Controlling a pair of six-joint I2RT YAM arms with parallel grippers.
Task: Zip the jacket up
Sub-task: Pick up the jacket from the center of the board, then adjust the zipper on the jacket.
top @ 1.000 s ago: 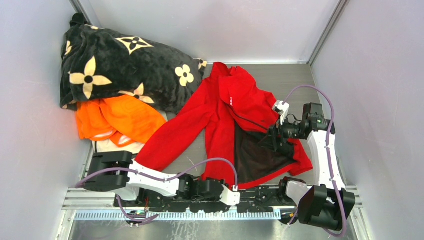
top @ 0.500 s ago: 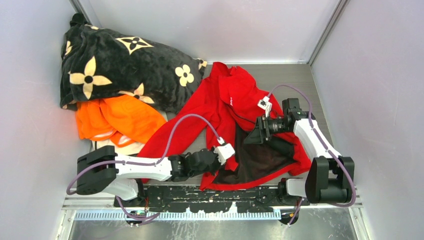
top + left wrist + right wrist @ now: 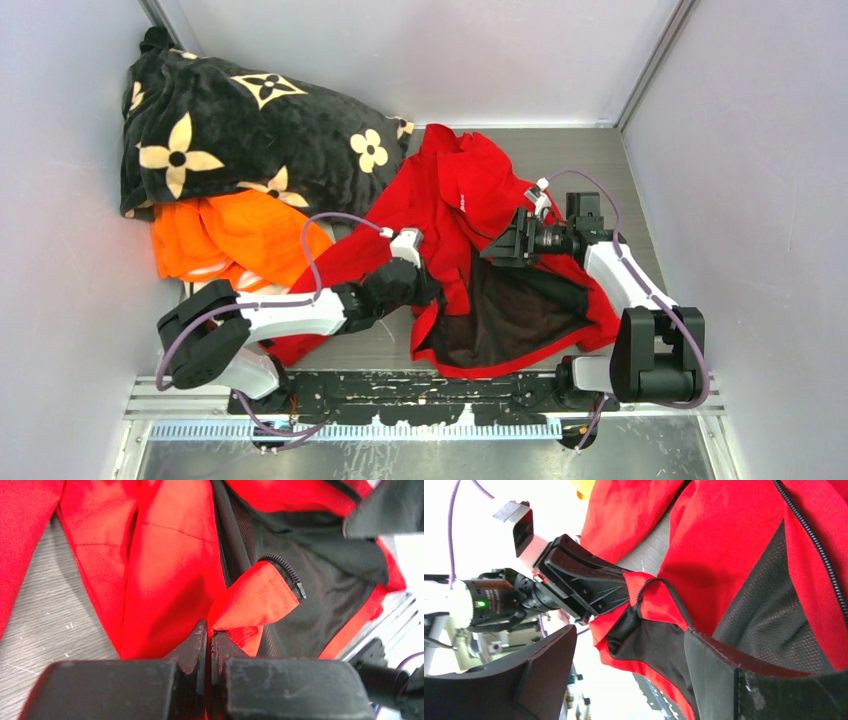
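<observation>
Your left gripper [image 3: 209,635] is pinched tight on a folded red hem corner of the jacket [image 3: 450,200], centre frame in the top view. The jacket is thin, smooth red cloth with a dark mesh lining [image 3: 520,310]. It lies open from the centre to the lower right of the grey wood-grain table [image 3: 570,160]. A black coiled zip [image 3: 282,570] edges the hem. Your right gripper [image 3: 492,250] hangs wide open over the jacket, holding nothing. A plush black flowered blanket [image 3: 230,120] and a crumpled orange garment [image 3: 235,235] are heaped at upper left. Plain pale walls [image 3: 420,50] enclose three sides.
</observation>
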